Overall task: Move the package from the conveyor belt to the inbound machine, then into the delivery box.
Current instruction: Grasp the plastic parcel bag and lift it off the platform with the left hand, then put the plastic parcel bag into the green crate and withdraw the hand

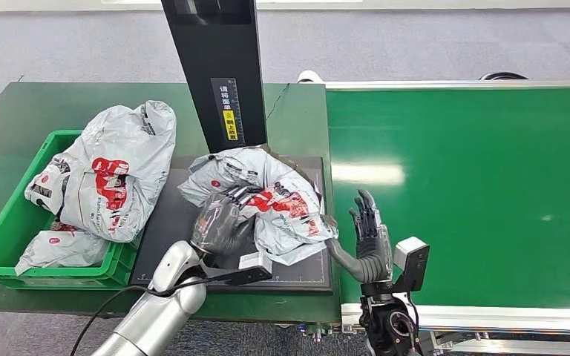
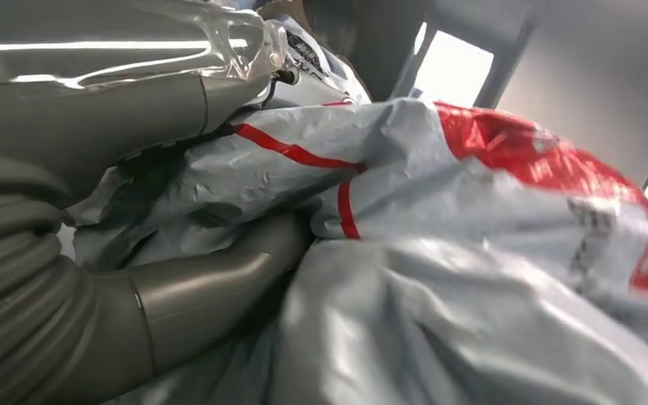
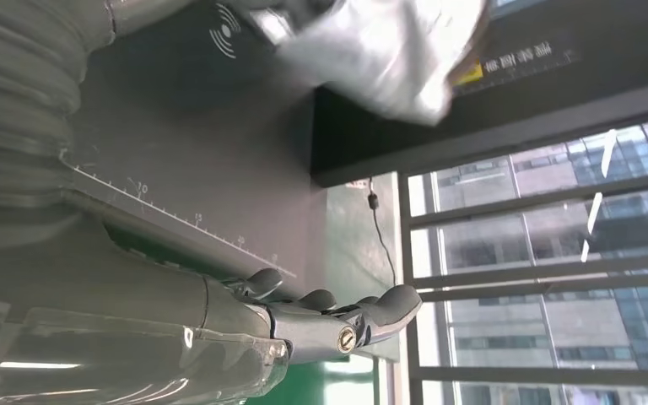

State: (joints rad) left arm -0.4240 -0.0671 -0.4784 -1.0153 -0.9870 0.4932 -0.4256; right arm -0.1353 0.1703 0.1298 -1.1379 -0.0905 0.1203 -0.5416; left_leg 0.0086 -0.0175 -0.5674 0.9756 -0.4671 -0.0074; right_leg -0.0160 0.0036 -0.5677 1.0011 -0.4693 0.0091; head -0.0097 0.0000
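A grey plastic package with red print is held crumpled in the air above the black platform of the inbound machine. My left hand lies over its near left side and grips it. In the left wrist view the thumb and fingers close around a fold of the package. My right hand stands just to the right of the package, at the seam between platform and conveyor, fingers straight and apart, holding nothing. In the right wrist view the right hand is open beside the platform, with the package blurred beyond.
A green crate at the left holds other grey packages, one heaped above its rim. The machine's black column rises behind the platform. The green conveyor belt stretches to the right.
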